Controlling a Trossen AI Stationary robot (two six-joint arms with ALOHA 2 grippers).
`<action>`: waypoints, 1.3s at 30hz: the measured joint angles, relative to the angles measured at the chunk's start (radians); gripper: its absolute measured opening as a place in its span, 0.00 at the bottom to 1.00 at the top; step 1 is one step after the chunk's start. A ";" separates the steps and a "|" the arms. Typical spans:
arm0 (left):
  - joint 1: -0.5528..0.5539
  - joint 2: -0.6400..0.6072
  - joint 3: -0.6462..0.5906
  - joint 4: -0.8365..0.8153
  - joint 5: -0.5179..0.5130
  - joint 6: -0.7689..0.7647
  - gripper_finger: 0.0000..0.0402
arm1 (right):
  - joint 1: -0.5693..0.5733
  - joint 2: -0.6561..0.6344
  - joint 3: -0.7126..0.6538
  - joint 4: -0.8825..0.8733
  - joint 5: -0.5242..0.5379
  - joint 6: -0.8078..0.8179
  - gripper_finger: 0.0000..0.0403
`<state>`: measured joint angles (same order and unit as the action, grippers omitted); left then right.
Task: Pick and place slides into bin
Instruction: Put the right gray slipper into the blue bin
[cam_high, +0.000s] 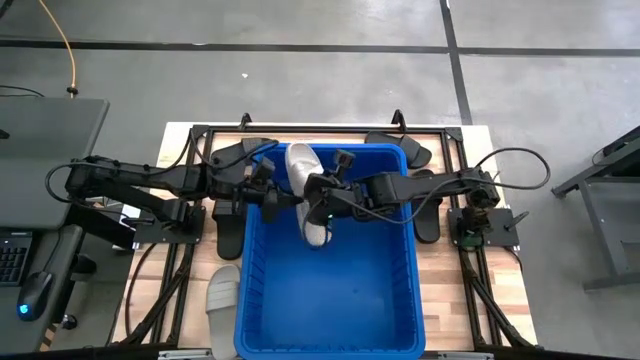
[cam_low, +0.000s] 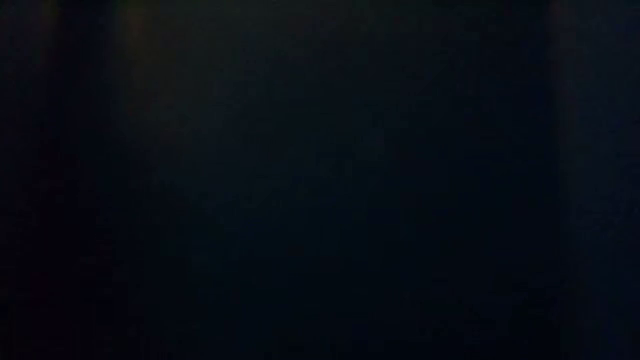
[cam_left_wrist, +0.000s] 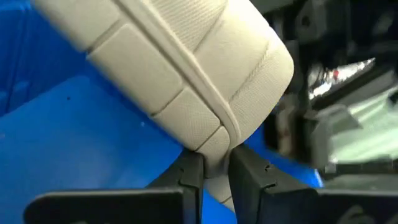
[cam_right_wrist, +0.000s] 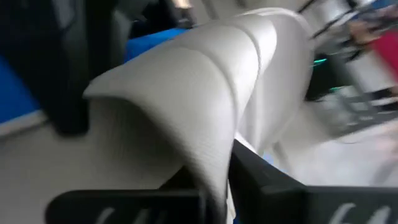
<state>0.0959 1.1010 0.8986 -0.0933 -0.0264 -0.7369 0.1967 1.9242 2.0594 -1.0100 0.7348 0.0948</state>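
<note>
A light grey slide (cam_high: 305, 170) hangs over the far half of the blue bin (cam_high: 330, 300), between my two grippers. My left gripper (cam_high: 285, 196) is shut on the side of it facing the table's left. My right gripper (cam_high: 320, 192) is shut on its other side. The slide fills the left wrist view (cam_left_wrist: 186, 81) and the right wrist view (cam_right_wrist: 186, 106). The low view is dark and shows nothing. My left gripper pinches a thin edge of the slide (cam_left_wrist: 214, 155) between its two fingers, coming level from the table's left. The slide is lifted clear above the bin's floor. My right gripper pinches the edge of the slide's wide strap (cam_right_wrist: 214, 168) between its two fingers, coming from the table's right. The slide hangs over the bin.
A second light grey slide (cam_high: 222, 300) lies on the table left of the bin, near the front. Black slides lie at the far left (cam_high: 245, 152), far right (cam_high: 400, 148), left of the bin (cam_high: 230, 235) and right of it (cam_high: 426, 215).
</note>
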 joint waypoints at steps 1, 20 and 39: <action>0.000 -0.004 0.000 -0.012 0.011 0.002 0.09 | 0.000 -0.011 0.000 -0.018 -0.031 0.019 0.09; 0.003 -0.020 0.002 -0.064 0.155 0.130 0.08 | 0.020 -0.221 0.000 -0.130 -0.483 0.156 0.47; 0.002 -0.028 0.000 0.051 0.456 0.259 0.08 | -0.088 -0.297 0.000 -0.126 -0.794 0.196 0.47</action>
<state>0.0982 1.0729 0.8982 -0.0418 0.4299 -0.4777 0.1090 1.6270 2.0597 -1.1358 -0.0593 0.2906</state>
